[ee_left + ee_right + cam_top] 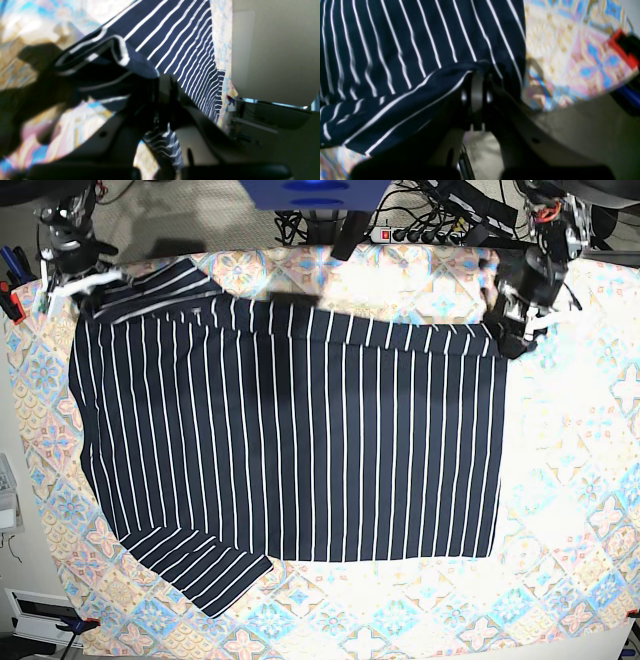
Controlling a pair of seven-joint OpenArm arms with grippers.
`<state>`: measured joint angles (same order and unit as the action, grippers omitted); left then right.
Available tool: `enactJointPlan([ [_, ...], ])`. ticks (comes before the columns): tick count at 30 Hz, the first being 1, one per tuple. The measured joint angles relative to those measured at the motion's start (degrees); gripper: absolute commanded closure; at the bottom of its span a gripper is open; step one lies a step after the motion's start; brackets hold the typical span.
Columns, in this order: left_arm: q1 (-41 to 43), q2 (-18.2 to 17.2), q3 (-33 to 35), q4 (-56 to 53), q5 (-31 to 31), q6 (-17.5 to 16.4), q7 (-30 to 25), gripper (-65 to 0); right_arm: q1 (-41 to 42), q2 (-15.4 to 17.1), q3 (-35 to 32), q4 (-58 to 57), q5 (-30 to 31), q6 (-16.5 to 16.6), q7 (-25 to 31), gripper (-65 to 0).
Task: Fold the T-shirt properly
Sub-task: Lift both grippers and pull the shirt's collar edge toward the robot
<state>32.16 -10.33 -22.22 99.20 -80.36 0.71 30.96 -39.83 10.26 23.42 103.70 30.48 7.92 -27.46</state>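
Note:
The T-shirt, dark navy with thin white stripes, lies on the tablecloth with its far edge lifted by both grippers, one sleeve pointing to the near left. My left gripper is at the shirt's far right corner, shut on the cloth edge. The left wrist view shows the same pinch, the left gripper holding a bunched fold of the T-shirt. My right gripper is at the far left corner by the other sleeve. The right wrist view shows the right gripper shut on a fold of the T-shirt.
Cables and a power strip lie beyond the table's left edge. A red and black clamp sits at the left edge, and the same red clamp shows in the right wrist view. Another clamp is at the near left corner.

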Motion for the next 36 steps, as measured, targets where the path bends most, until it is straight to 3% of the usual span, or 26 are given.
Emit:
enactJointPlan([
  [4,-3.41,0.09,0.07,-0.04,1.95,-0.07,-0.07,0.0,4.74,0.04,0.00,-0.39,-0.02,0.00,-0.46,0.0],
  [10,-7.61,0.13,1.11,-0.50,6.21,-0.13,-0.17,0.0,13.60,-0.09,0.00,-0.63,-0.15,0.04,-7.96,0.0],
  [18,-13.00,0.33,1.49,-9.25,7.08,0.15,0.07,0.0,22.80,-0.15,0.00,-6.36,-0.15,-0.15,-10.99,0.0],
  [29,-17.86,0.33,1.53,-16.48,7.98,-0.02,0.13,0.0,31.52,-0.26,-0.17,-14.12,-0.22,0.00,-10.95,0.0],
  [36,-18.14,0.66,3.37,-16.44,9.57,-0.07,-0.28,0.0,36.81,-0.44,-6.51,-19.63,-0.13,0.00,-10.21,-0.2],
])
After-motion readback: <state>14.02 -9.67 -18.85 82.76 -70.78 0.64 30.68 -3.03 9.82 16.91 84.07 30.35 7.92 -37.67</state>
